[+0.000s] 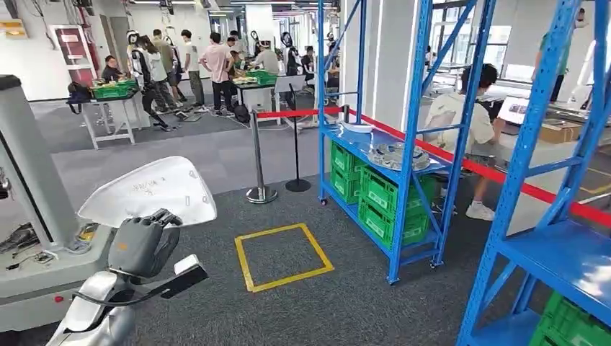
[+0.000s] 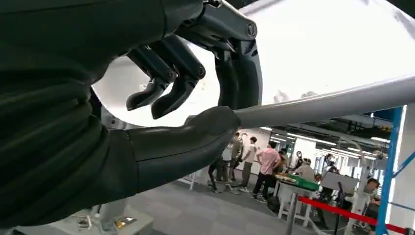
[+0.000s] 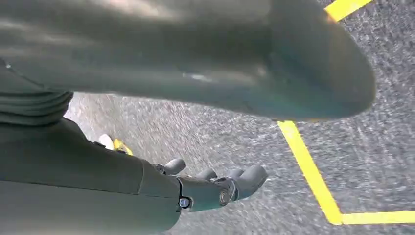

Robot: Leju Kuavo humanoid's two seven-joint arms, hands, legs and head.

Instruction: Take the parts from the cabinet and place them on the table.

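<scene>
My left hand (image 1: 144, 244) holds a white flat panel-like part (image 1: 149, 190) up at the lower left of the head view. In the left wrist view the thumb (image 2: 186, 139) presses under the part's rim and the dark fingers (image 2: 169, 81) curl over its white face (image 2: 323, 49). The blue cabinet (image 1: 405, 108) stands to the right, with a silvery part (image 1: 393, 155) and a white part (image 1: 357, 127) on its shelf. My right hand (image 3: 210, 188) hangs over the grey carpet with its fingers stretched out and nothing in them.
A grey machine base with small items stands at the left, close to my left hand. A yellow taped square (image 1: 283, 256) marks the carpet. Green crates (image 1: 382, 198) fill the cabinet's lower shelves. Posts with red rope (image 1: 260, 162), a second blue rack (image 1: 562, 252) and several people stand around.
</scene>
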